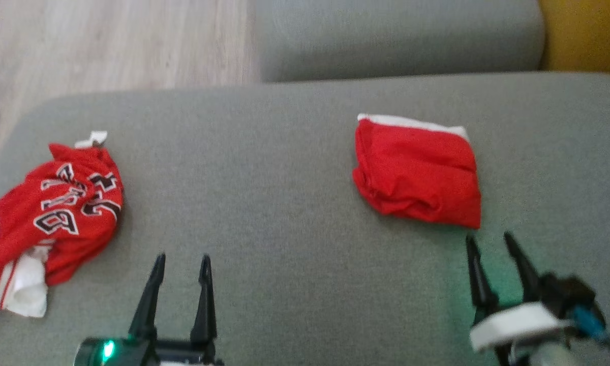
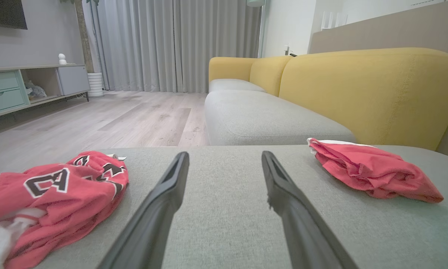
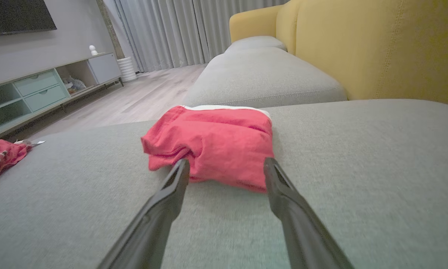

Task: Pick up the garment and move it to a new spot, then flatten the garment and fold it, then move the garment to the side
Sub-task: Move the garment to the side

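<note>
Twice recorded jaws apart and empty, left gripper (image 1: 183,262) and right gripper (image 1: 489,241); found garment (image 1: 56,213) crumpled at left end of cushion (image 1: 284,203); judged light, limp, slippery; recommend pinching bunched fold near lettering (image 1: 76,198).

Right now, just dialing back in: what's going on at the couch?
Nothing is held. The left end effector and the right end effector both stand open over the grey seat cushion. The crumpled jersey lies untouched at the cushion's left end, left of the left end effector. The right end effector points at the near edge of a folded plain red cloth; I can't tell whether it touches. No pickup has begun.
</note>
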{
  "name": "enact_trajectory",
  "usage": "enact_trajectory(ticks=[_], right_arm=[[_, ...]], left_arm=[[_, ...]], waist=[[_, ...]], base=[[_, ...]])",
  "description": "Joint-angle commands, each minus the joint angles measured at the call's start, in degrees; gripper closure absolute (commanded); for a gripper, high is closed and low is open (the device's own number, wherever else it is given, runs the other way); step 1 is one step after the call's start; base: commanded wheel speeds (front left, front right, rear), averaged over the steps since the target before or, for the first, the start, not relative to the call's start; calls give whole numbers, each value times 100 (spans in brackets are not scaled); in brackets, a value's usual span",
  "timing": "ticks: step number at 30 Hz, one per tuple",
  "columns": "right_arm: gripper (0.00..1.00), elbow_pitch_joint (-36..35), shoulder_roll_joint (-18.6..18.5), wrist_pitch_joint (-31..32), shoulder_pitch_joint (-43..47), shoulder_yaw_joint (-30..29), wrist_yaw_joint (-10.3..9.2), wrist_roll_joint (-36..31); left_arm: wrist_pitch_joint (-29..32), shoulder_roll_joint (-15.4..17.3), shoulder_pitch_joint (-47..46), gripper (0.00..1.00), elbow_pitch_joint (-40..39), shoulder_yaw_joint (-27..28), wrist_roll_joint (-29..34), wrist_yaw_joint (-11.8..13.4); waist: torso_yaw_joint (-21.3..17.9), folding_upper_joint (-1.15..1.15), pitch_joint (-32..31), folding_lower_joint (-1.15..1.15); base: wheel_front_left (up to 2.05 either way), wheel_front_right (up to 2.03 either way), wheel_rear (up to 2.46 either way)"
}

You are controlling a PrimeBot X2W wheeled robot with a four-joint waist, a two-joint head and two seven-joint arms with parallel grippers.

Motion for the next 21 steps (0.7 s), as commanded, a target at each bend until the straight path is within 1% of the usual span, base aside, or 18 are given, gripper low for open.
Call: enact_trajectory(ticks=[1, 4, 5, 8, 12, 14, 17, 20, 21], right_arm=[[0, -66, -30, -63, -674, 37, -4, -30], [0, 259, -30, -30, -1218, -93, -4, 111], [0, 259, -30, -30, -1218, -93, -4, 111], [0, 615, -113, 239, -1818, -188, -4, 227], [0, 1128, -223, 665, -2456, -355, -4, 544], [0, 1426, -246, 851, -2673, -509, -4, 652], [0, 1859, -284, 1063, -2892, -661, -4, 624], [0, 2117, -229, 1264, -2987, -518, -4, 711], [40, 2124, -217, 1272, -3011, -424, -4, 793]], left_arm=[[-30, -23, -480, 0, -312, 95, -24, 40], [-30, -23, -689, 0, -455, 9, 19, 61], [-30, -23, -689, 0, -455, 9, 19, 61], [-30, -23, -860, 0, -487, -94, 21, 67], [-30, -23, -1061, 0, -413, -214, 2, 67], [-30, -23, -1137, 0, -384, -263, -9, 80], [-30, -23, -1217, 0, -358, -324, -21, 112], [-30, -23, -1269, 0, -354, -353, -31, 148], [-30, -23, -1283, 0, -355, -353, -36, 161]], waist=[[5, 0, 447, 0], [17, 0, 765, 0], [17, 0, 765, 0], [44, 0, 1024, 0], [106, 0, 1257, 0], [134, 0, 1323, 0], [165, 0, 1398, 0], [159, 0, 1469, 0], [143, 0, 1498, 0]], base=[[0, 0, 0], [0, 0, 0], [0, 0, 0], [0, 0, 0], [0, 0, 0], [0, 0, 0], [0, 0, 0], [0, 0, 0], [0, 0, 0]])
